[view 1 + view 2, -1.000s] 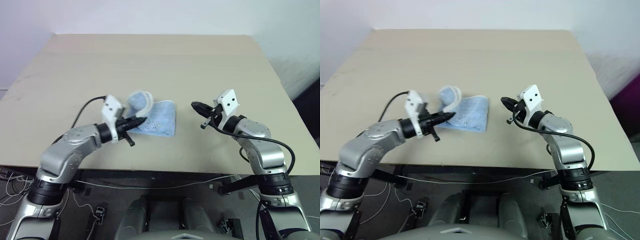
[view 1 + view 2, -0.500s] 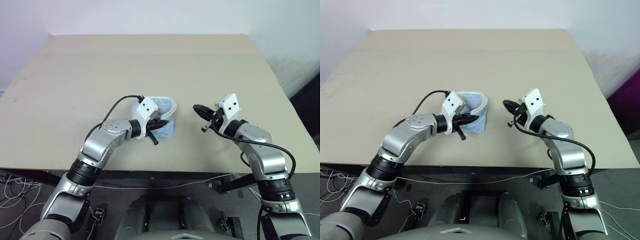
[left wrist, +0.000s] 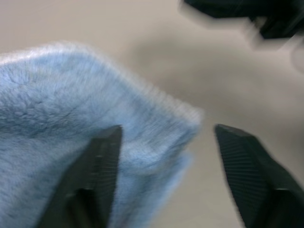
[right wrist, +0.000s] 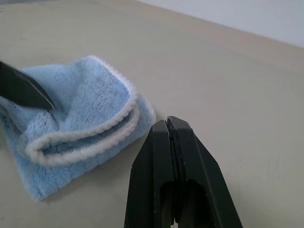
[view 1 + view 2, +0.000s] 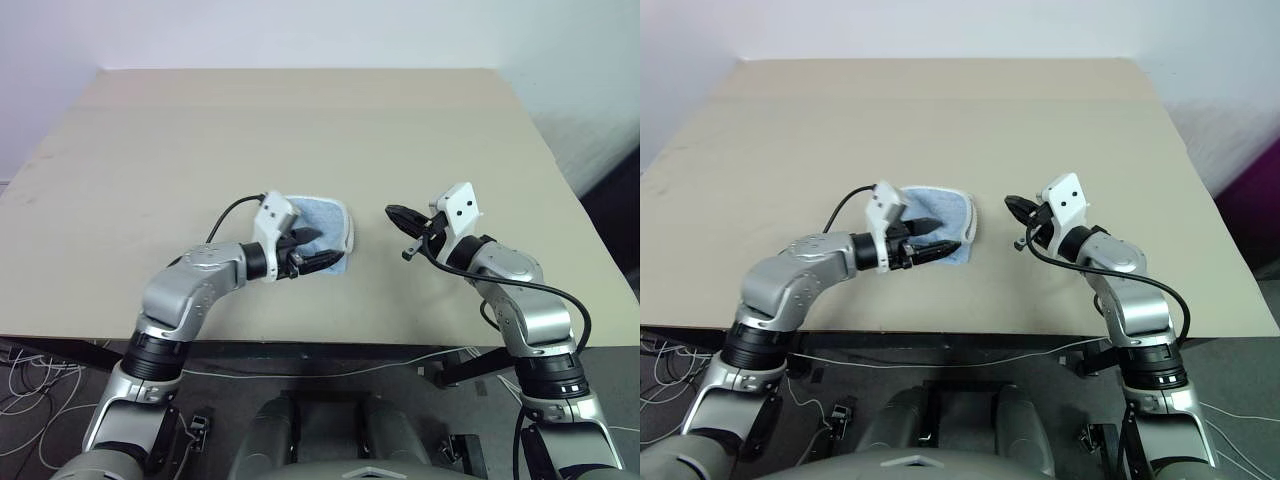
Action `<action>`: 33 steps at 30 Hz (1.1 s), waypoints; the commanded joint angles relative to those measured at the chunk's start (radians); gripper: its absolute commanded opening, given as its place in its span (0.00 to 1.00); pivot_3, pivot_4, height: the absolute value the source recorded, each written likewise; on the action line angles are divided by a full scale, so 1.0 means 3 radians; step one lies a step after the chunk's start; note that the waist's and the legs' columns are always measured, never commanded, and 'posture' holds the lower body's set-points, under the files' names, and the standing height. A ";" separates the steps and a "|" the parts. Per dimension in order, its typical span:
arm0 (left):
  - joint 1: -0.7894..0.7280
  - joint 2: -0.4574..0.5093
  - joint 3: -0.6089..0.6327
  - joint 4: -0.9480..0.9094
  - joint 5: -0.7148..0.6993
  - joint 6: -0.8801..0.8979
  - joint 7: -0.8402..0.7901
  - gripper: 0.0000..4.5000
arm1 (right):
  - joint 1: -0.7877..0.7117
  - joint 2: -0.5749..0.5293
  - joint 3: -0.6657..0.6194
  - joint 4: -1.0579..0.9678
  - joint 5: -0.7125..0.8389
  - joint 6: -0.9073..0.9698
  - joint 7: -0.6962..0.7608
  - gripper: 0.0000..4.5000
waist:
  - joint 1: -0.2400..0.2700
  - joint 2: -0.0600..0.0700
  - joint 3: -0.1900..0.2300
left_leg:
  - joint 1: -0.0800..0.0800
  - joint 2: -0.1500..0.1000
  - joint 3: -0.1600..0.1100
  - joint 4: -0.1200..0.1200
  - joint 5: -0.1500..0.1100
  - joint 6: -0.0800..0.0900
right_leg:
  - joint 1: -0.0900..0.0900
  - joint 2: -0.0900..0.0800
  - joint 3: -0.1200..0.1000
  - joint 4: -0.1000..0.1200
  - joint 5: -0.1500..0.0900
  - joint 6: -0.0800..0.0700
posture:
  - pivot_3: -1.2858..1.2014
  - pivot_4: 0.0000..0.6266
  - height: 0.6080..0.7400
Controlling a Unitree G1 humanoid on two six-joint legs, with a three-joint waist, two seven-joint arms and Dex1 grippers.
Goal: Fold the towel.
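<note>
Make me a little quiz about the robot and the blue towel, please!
1. True or false: the towel lies folded on the table.
2. Which end effector is open? A) the left end effector B) the right end effector
3. Fill in: the towel's edging is ____.

Key:
1. True: layered edges show in the right wrist view.
2. A: its fingers stand apart over the towel; the right one is shut, beside the towel, not touching it.
3. White.
</note>
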 commanded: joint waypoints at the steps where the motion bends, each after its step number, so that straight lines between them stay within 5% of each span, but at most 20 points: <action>1: -0.0002 0.0028 0.0410 -0.0131 -0.0181 -0.0006 0.0141 0.84 | -0.0099 0.0009 -0.0021 -0.0074 0.0043 -0.0027 0.0053 0.00 | 0.0002 0.0000 0.0000 | 0.0000 0.0000 0.0000 0.0001 0.0000 0.0000 | 0.0001 0.0000 0.0000 0.0000 0.0000 0.0000 | 0.52 0.24 1.00; 5: -0.0047 0.0092 0.0504 0.0161 0.0148 -0.0230 0.0408 0.70 | -0.0252 0.0118 0.0079 -0.0062 0.0073 0.0003 0.0097 0.00 | 0.0001 0.0000 0.0000 | 0.0000 -0.0001 0.0000 0.0001 0.0000 0.0000 | 0.0001 0.0001 0.0000 0.0001 0.0000 0.0000 | 0.52 0.24 1.00; 15: -0.0233 -0.0010 0.0107 0.0921 0.0773 -0.0935 0.0339 0.01 | -0.0713 0.0600 0.0542 0.0590 -0.0177 -0.0023 0.0103 0.00 | 0.0016 0.0000 0.0000 | -0.0001 -0.0004 0.0000 0.0003 0.0001 -0.0001 | -0.0001 -0.0001 -0.0002 0.0003 0.0000 0.0000 | 0.52 0.24 1.00; 25: 0.0135 0.0241 -0.0334 0.1198 0.1391 -0.1224 0.0199 0.01 | -0.0438 0.0665 0.0863 0.1025 -0.0508 0.0120 0.0114 0.00 | -0.0018 0.0001 -0.0006 | 0.0006 -0.0002 0.0002 -0.0001 0.0001 -0.0002 | 0.0001 0.0001 0.0002 0.0006 0.0000 0.0000 | 0.52 0.24 1.00; 33: 0.0136 0.0046 0.0382 0.0788 0.0733 -0.1219 0.0186 0.01 | -0.0317 0.0555 0.0534 0.0391 -0.0203 0.0225 0.0210 0.00 | -0.0010 -0.0001 -0.0003 | 0.0001 -0.0001 0.0001 0.0000 0.0001 -0.0002 | -0.0006 0.0000 0.0002 0.0008 0.0000 0.0000 | 0.52 0.24 1.00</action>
